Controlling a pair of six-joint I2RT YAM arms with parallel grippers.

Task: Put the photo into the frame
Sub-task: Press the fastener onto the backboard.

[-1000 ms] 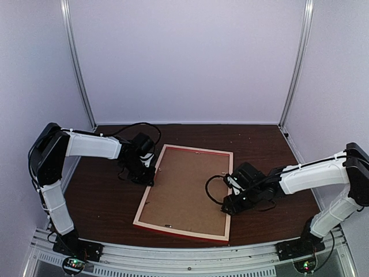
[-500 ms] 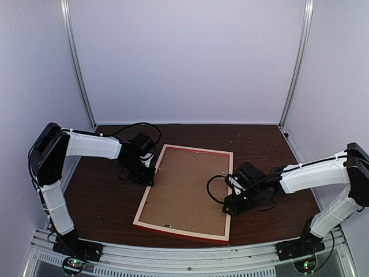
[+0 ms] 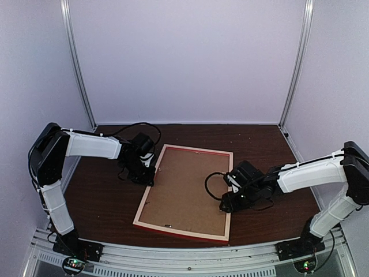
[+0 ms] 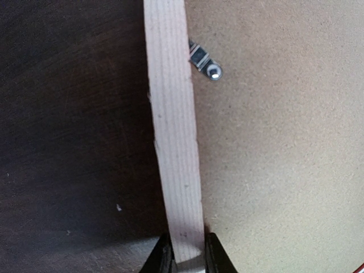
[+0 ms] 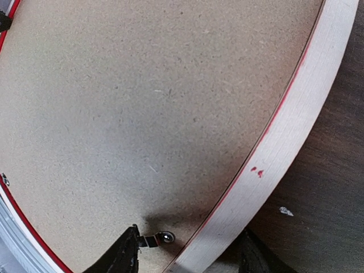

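the frame [image 3: 179, 229] lies back-up on the worktop [image 3: 104, 202], pale wood showing and the brown backing board [image 3: 184, 190] seated inside it. no photo in sight; whether it sits under that board cannot be told from here.

the left hand [image 4: 186, 250] is pinching the frame's rail, one finger on each side of the pale strip. a small metal tab [image 4: 205, 63] sits ahead of it, just on the board side of the rail. that looks like the anchor grip.

the right hand [image 5: 190, 253] is spread wide and straddles the opposite rail. its inner finger [image 5: 126, 253] is down on the board, right beside a little metal clip [image 5: 159, 239]; its outer finger is over the dark worktop beyond the rail.

my read: the step in hand is working that clip, swinging it over the board or off it.

to do it well:
- the inner fingertip should meet the clip's free end from the side, low and flat against the board
- push in a short arc around the clip's pivot, not straight down
- keep the anchor grip firm, or the whole frame will slide under the push
- go gently, as the clip is tiny and easy to skip over
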